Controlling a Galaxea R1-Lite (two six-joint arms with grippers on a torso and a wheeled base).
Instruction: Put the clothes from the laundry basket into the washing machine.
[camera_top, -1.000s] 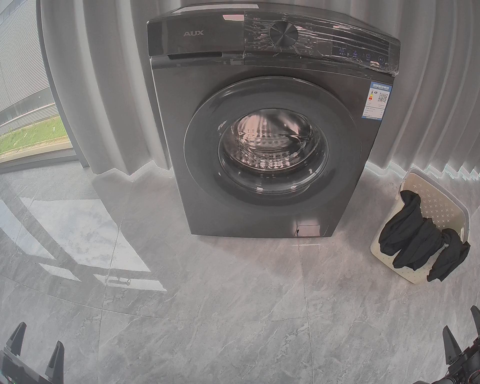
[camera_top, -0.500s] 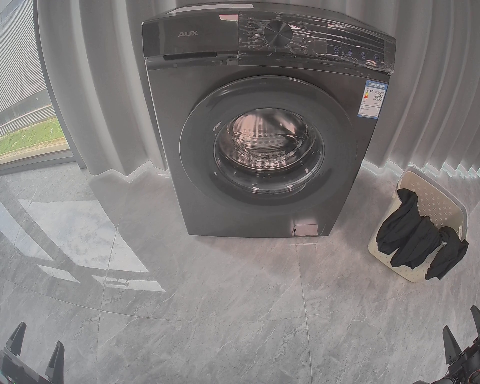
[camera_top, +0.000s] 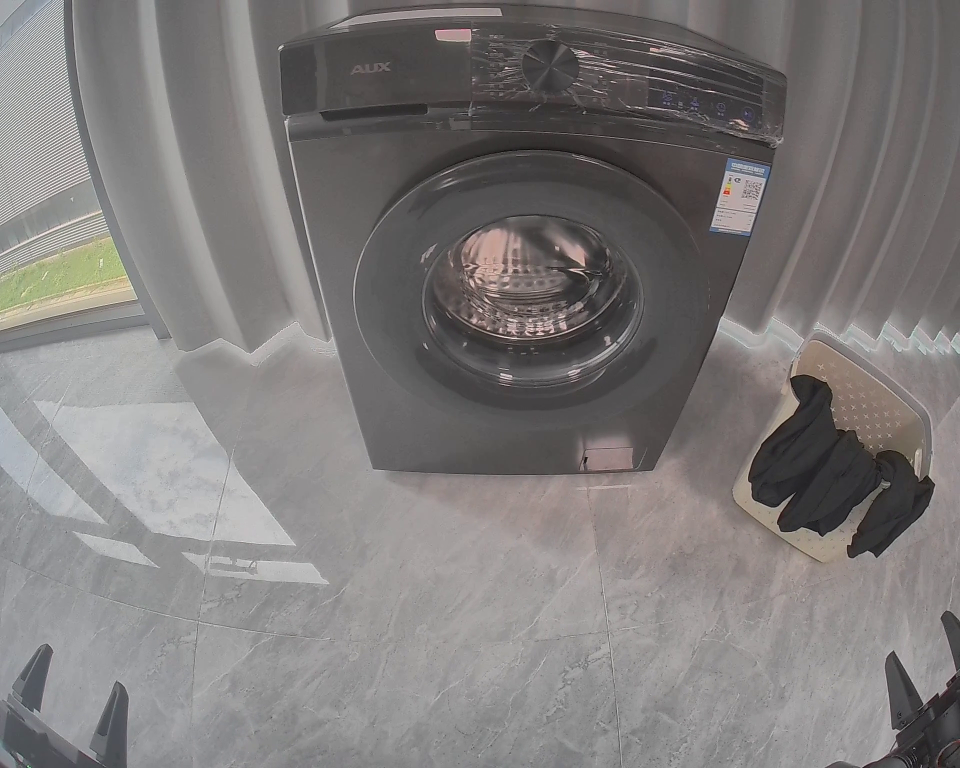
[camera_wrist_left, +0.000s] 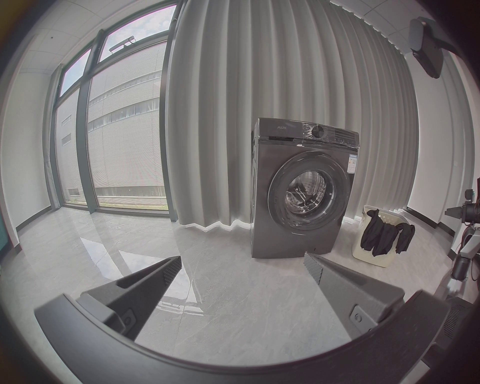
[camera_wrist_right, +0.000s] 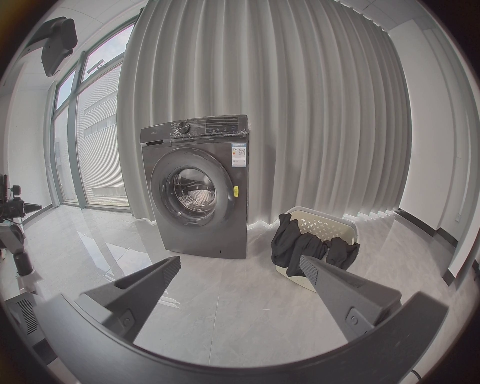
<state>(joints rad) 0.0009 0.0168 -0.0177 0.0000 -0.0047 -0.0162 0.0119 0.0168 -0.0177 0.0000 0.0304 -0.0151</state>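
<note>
The left gripper (camera_top: 80, 668) is high above a grey marbled floor (camera_top: 420, 600), its 2 dark pointed fingers spread wide with nothing between them. The right gripper (camera_top: 920, 640) is just as high on the other side, its 2 fingers also released and parted, gripping nothing. Well ahead of both, and roughly between them, stands a dark grey front-loading washing machine (camera_top: 520, 250). Its round door looks shut against the front and the shiny drum shows through the glass. Clear plastic film wraps the control panel along the top, around 1 dial. The cream laundry basket (camera_top: 880, 400) sits on the floor ahead of the right gripper, well apart from its open fingers and far from the left gripper. It is just beside the machine's right lower corner and upright, its perforated inner wall facing the robot. The clothes (camera_top: 820, 470) are black and lie bunched in the basket. They are draped over its near rim, and 1 end hangs outside on the side away from the machine. A pale pleated curtain (camera_top: 200, 180) hangs behind machine and basket, and a tall window (camera_top: 50, 230) lies ahead of the left gripper, beyond the curtain's edge.
</note>
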